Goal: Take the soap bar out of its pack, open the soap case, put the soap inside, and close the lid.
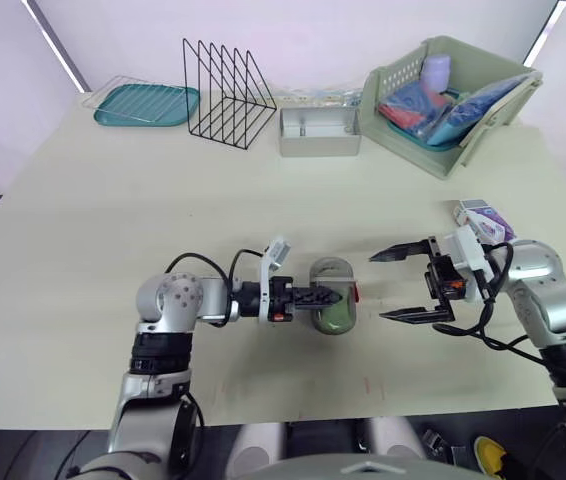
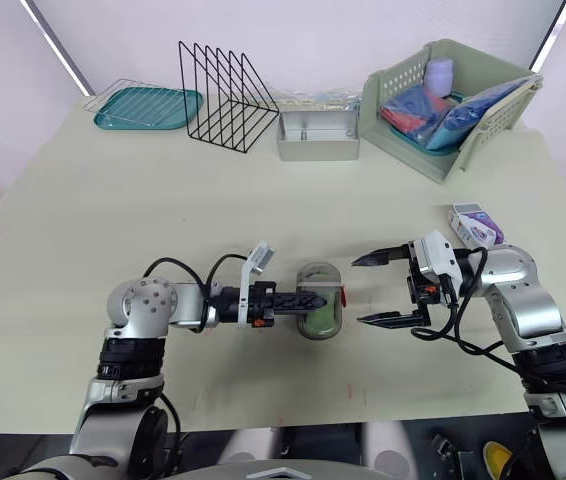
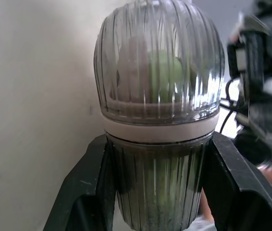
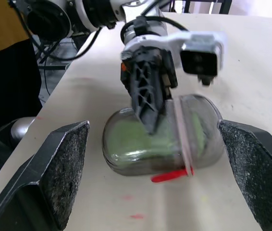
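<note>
The soap case (image 1: 335, 297) is clear and ribbed, and it lies on its side on the table near the front middle. Green soap (image 4: 145, 139) shows inside it, and the lid sits on the white band (image 3: 160, 131). A red tab (image 4: 169, 176) sticks out at the seam. My left gripper (image 1: 319, 295) is shut on the case, one black finger (image 3: 85, 187) on each side of its lower half. Just right of the case, my right gripper (image 1: 376, 287) stands wide open and apart from it. The purple and white soap pack (image 1: 483, 217) lies behind my right wrist.
Along the back stand a teal tray (image 1: 143, 105), a black wire rack (image 1: 228, 80), a grey metal box (image 1: 318, 131) and a green basket (image 1: 483, 130) with coloured packs. The table's front edge runs close below both arms.
</note>
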### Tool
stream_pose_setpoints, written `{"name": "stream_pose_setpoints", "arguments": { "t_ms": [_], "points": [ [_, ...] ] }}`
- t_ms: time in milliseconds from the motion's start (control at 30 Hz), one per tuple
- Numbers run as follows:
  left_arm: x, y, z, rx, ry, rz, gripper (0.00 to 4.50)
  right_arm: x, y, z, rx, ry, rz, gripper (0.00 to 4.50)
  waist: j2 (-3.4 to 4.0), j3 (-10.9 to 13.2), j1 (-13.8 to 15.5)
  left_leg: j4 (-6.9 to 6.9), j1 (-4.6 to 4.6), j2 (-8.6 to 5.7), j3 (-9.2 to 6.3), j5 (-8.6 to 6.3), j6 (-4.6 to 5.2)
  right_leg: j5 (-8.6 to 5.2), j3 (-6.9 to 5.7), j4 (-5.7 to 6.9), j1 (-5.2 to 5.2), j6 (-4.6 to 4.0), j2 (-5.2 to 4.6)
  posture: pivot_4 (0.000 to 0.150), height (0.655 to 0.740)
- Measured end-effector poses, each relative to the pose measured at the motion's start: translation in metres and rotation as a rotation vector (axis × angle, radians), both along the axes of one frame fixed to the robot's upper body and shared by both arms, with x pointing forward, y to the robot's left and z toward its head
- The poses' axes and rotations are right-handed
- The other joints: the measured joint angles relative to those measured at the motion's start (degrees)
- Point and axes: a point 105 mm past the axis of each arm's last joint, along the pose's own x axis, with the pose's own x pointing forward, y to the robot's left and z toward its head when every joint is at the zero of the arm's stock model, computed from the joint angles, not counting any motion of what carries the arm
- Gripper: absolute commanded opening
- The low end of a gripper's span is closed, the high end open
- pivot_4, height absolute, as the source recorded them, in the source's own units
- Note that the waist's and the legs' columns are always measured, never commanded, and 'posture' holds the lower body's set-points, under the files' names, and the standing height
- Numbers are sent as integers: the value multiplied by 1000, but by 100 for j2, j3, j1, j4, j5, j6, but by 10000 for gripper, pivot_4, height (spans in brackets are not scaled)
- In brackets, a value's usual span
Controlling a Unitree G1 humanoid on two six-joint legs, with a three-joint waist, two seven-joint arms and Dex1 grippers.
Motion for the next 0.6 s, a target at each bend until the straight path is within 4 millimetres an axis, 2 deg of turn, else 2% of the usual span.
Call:
{"name": "stream_pose_setpoints", "arguments": {
  "t_ms": [233,400,600],
  "points": [
    [7,-3,-2,14,87,-8,18681,0,0,-3,-7,-2,-10,44287,-1,-1,9,-1,1,-5,-5,15,-28,1,-2,0,3,0,-7,1500,7400],
    [4,-4,4,42,62,-54,44160,0,1,-5,-4,-3,-19,45000,2,-3,-4,-8,10,-4,-2,16,-30,0,3,0,6,0,-6,1500,7400],
    [3,-3,6,50,48,-66,44160,0,1,-5,-3,-4,-22,45000,3,-4,-31,-12,26,-3,2,15,-29,-1,-2,-2,24,-1,-2,1500,7400]
  ]
}}
